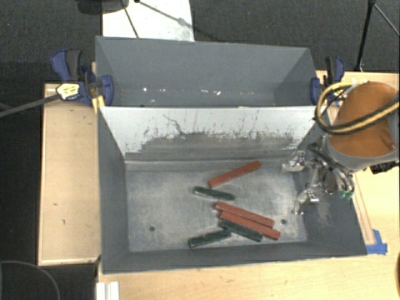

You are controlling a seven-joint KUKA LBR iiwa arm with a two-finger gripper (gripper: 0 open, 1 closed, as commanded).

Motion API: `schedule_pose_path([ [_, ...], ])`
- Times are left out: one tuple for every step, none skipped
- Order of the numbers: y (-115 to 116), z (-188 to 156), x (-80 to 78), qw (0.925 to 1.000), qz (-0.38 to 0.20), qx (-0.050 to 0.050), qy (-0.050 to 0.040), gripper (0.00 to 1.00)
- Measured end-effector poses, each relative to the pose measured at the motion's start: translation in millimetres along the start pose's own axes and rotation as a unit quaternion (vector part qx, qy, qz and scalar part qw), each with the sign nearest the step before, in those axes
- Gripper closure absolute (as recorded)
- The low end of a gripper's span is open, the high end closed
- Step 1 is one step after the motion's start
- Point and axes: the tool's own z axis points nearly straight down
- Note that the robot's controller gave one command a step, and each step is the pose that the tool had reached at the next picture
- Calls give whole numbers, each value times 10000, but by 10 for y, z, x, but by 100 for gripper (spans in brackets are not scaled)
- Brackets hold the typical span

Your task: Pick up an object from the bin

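Grey metal bin (187, 130): gripper (304, 183) at frame right, near the right wall (open or closed, cannot tell). Nearest thing: paired red-brown sticks (250, 219), lower centre, down-left of the gripper, apart. Dark green sticks (210, 237) alongside.

The gripper (305, 191) hangs by the bin's (187, 124) right wall. Left of it, apart, lie 3 red bars (245, 218) and 3 dark sticks (210, 237).

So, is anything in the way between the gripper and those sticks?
Nothing visible: only bare bin floor lies between the gripper at the right and the nearest red-brown sticks; dark green sticks lie among them.
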Motion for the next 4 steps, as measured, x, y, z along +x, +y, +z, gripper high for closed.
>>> schedule_pose_path([
  [236,318,-8,9996,-270,-18,67,0],
  [819,595,355,9967,808,-9,46,100],
  [819,595,354,9968,799,-8,46,100],
  [843,-808,302,9954,957,-7,32,100],
])
